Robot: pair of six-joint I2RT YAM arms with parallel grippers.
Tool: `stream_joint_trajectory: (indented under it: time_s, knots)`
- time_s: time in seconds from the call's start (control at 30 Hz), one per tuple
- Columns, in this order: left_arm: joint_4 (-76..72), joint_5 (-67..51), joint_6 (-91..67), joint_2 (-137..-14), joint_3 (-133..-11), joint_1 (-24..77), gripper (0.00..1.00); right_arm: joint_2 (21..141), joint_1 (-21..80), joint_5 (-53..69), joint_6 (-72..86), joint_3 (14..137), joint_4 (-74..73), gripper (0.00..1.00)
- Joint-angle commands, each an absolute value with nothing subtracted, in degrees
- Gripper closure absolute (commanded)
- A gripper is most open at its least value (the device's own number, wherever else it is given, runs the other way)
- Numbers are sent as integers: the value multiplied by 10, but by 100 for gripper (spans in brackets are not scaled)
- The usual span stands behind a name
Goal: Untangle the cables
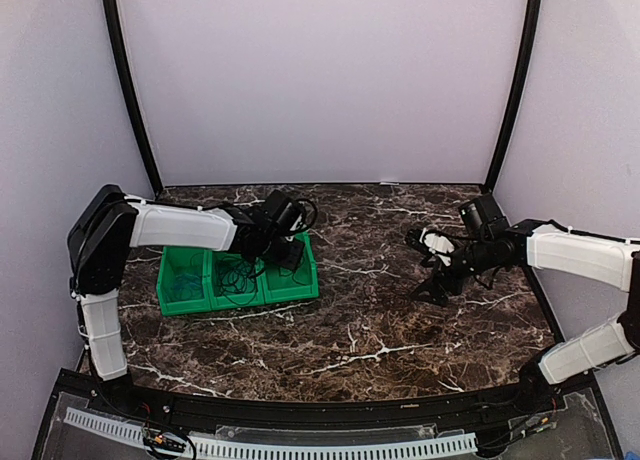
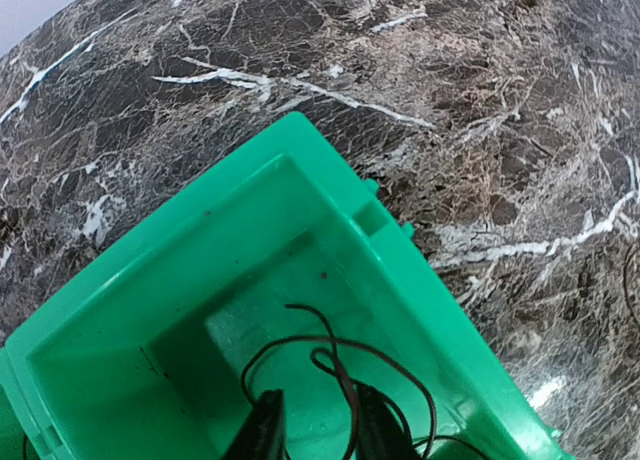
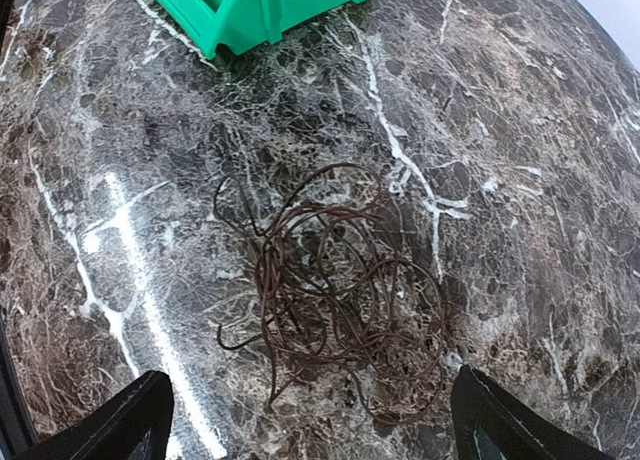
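Overhead from behind the arm bases onto the whole marble table (image 1: 380, 330), plus two close wrist views looking down, all three catching the green bin (image 1: 190, 302).

Glossy plastic bin (image 3: 270, 10) and matt cable (image 3: 330, 290) rest on polished marble-look table (image 3: 540, 180).

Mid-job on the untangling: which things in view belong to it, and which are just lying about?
Belong to the job:
- dark cable tangle on the marble table, between the fingers of the open right gripper
- black cable in the green bin, at the left gripper
- blue cable in the bin's left compartment

Just lying about:
- the green bin itself
- the marble table
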State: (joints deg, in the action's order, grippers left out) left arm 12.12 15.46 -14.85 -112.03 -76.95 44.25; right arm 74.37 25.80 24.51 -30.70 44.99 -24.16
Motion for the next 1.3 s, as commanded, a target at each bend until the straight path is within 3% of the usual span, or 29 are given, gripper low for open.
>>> stream_joint_trajectory:
  time_s: [0.0,0.13,0.3,0.4,0.53,0.7,1.03,1.27]
  knots:
    - [160,154,-176,-1086,-794,441,69,751,258,193,-289,454,-216,1]
    - [162,163,-188,-1038,-774,443,59,781,255,140,-299,482,-236,2]
    - [144,163,-178,-956,-724,453,47,828,251,124,-315,502,-262,19]
    - [141,166,-171,-925,-707,470,45,850,250,126,-318,513,-276,27]
    - [58,125,-114,-891,-663,535,44,862,250,141,-313,521,-272,30]
    - [-6,54,-99,-949,-685,604,43,866,252,164,-303,517,-269,30]
    - [-43,1,-217,-1155,-805,609,43,833,252,175,-295,485,-250,28]
    - [-28,1,-237,-1225,-845,608,53,834,253,184,-295,484,-252,28]
